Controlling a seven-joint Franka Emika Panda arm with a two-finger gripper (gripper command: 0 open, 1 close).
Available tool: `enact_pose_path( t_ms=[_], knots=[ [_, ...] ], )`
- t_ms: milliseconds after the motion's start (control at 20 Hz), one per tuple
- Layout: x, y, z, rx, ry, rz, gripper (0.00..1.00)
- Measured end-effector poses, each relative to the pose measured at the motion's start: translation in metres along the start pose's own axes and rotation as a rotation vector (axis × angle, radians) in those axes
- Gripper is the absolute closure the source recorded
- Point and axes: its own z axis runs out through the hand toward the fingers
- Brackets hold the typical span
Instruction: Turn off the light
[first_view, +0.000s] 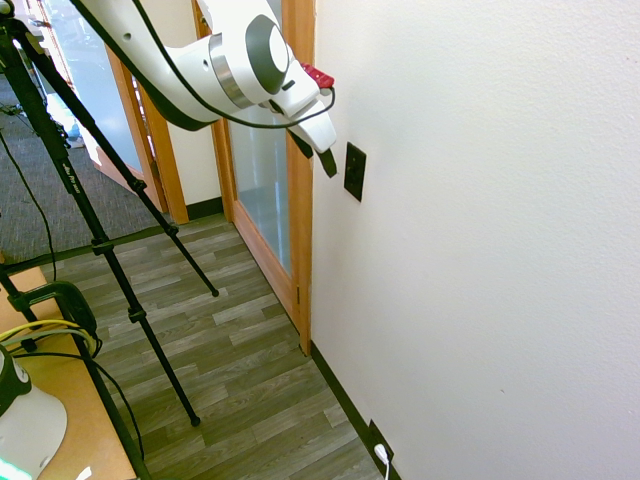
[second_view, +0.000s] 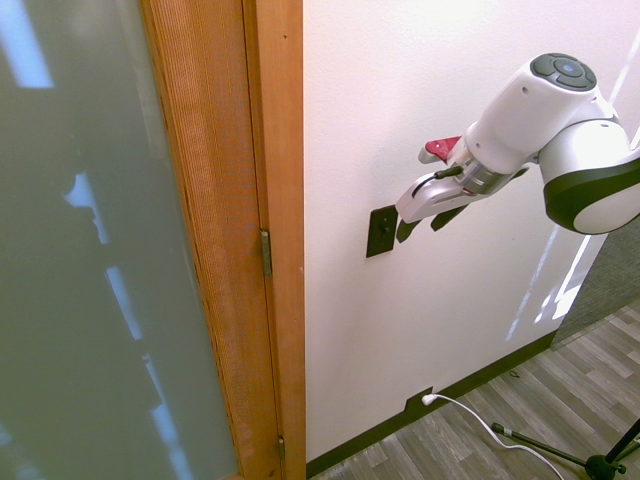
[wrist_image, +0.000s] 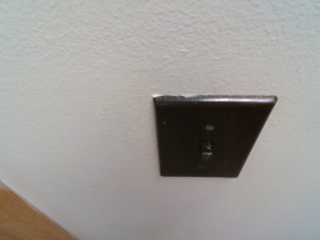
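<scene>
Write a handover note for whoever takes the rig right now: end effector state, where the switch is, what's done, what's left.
End effector: fingers apart, holding nothing, close beside the switch plate on the white wall, apparently not touching it.
Switch plate: black, upright, just past the wooden door frame; small toggle at its centre shows in the wrist view.
Done: approach to the switch.
Left: close the last gap, flip the toggle, back off. Toggle position is hard to read.

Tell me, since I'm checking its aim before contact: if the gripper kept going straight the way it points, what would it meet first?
Most likely the black switch plate: the gripper points at it, fingers slightly parted, just short of the white wall. Exact depth is unclear.
</scene>
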Motion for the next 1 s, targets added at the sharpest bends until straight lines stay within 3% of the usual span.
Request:
enact_pose_path(
  t_ms=[450,1000],
  knots=[
    [-0.015,0.001,0.021,-0.002,0.027,0.036,1.0],
    [0.009,-0.003,0.031,0.003,0.05,0.086,1.0]
  ],
)
